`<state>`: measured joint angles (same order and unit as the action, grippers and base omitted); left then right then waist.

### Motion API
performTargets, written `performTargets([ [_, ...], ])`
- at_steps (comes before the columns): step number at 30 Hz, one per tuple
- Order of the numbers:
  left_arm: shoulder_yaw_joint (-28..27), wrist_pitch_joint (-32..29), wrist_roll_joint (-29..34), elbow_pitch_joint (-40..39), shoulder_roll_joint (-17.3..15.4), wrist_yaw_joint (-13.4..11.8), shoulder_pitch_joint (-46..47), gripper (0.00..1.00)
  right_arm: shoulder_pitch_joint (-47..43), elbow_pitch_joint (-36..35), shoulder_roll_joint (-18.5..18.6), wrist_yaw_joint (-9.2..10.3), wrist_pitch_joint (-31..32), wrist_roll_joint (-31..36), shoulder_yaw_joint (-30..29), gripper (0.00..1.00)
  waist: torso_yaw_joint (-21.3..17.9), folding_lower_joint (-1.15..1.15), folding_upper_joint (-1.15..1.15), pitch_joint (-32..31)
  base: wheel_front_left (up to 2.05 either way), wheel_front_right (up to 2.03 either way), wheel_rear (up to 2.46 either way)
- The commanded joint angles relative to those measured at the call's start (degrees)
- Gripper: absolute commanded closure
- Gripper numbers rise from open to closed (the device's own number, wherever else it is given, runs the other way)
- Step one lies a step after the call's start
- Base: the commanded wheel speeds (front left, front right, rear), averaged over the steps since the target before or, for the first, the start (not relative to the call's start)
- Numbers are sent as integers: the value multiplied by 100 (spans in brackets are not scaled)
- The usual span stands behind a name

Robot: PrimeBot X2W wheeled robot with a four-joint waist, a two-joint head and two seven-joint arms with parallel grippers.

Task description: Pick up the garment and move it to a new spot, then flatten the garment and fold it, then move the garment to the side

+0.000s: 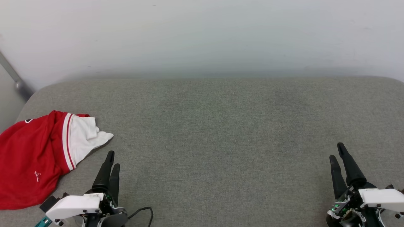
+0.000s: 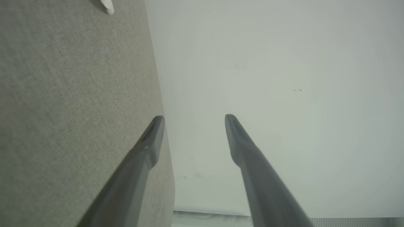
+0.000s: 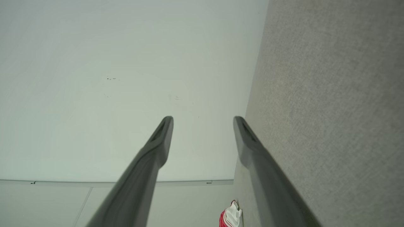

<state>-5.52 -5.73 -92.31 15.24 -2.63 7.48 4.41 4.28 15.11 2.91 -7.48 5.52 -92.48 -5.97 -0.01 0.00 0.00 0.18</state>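
Just left of left gripper [image 1: 113,159]: crumpled garment [image 1: 31,157], not touching.

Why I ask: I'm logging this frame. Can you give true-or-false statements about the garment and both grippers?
1. The garment lies at the left end of the grey surface. True.
2. The left gripper grips the garment. False: it is open and apart from it.
3. The right gripper is open and empty. True.
4. The garment is folded flat. False: it is bunched up, with a white sleeve sticking out.
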Motion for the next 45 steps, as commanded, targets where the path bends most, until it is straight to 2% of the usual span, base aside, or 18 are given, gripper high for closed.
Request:
performTargets([
  [1,76,70,36,-139,-13,1,132,0,90,-156,6,-1,-64,82,44,0,0,0,0,0,0,0,0],
  [8,235,277,204,-201,-16,1,172,0,68,-241,24,-1,-265,303,168,0,3,0,0,-6,0,0,0],
  [12,322,383,676,-234,-60,1,222,0,83,-259,94,-1,-373,621,244,0,6,0,0,-11,0,0,0],
  [17,352,509,1392,-289,-54,1,286,0,162,-240,290,-1,-498,1657,369,0,2,0,0,-16,0,0,0],
  [22,329,627,2118,-337,-37,-3,315,0,238,-181,279,-1,-608,2591,457,0,-8,0,0,-21,0,0,0],
  [36,578,927,4053,-466,-77,-89,336,0,349,-247,304,-1,-803,4308,568,0,11,0,0,-8,0,0,0],
  [45,736,1100,4972,-504,-146,-194,322,0,267,-466,276,-1,-830,5215,584,0,12,0,0,-10,0,0,0],
])
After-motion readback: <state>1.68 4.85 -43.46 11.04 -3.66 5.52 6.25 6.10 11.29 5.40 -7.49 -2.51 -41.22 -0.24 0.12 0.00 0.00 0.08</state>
